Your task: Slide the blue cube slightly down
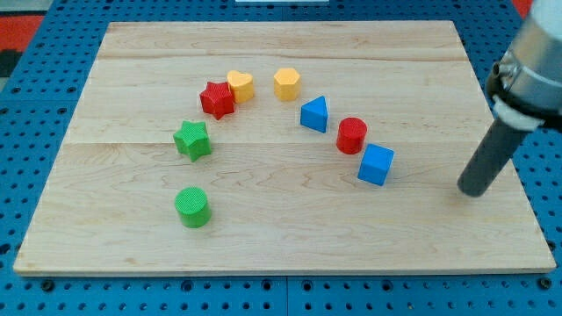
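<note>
The blue cube (376, 164) sits right of the board's middle. My tip (474, 190) is on the board at the view's right, well to the right of the blue cube and a little lower, apart from it. A red cylinder (351, 135) stands just up-left of the cube, close to it. A blue triangular block (314, 114) lies further up-left.
A yellow block (286, 83), a yellow heart-like block (241, 85) and a red star (217, 99) sit near the view's top middle. A green star (192, 140) and a green cylinder (191, 207) are at the left. The wooden board (281, 237) ends close behind my tip at the right edge.
</note>
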Action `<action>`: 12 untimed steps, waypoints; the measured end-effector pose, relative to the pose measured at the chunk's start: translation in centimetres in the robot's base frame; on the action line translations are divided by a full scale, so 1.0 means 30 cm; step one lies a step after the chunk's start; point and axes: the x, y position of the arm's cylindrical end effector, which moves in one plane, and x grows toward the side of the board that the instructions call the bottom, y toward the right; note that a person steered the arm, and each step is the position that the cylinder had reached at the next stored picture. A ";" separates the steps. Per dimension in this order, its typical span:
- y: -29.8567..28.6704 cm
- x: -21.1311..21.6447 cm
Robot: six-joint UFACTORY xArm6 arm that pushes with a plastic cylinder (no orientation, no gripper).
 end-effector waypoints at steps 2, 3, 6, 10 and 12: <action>-0.005 -0.121; -0.005 -0.241; -0.163 -0.253; -0.314 -0.123; -0.314 -0.015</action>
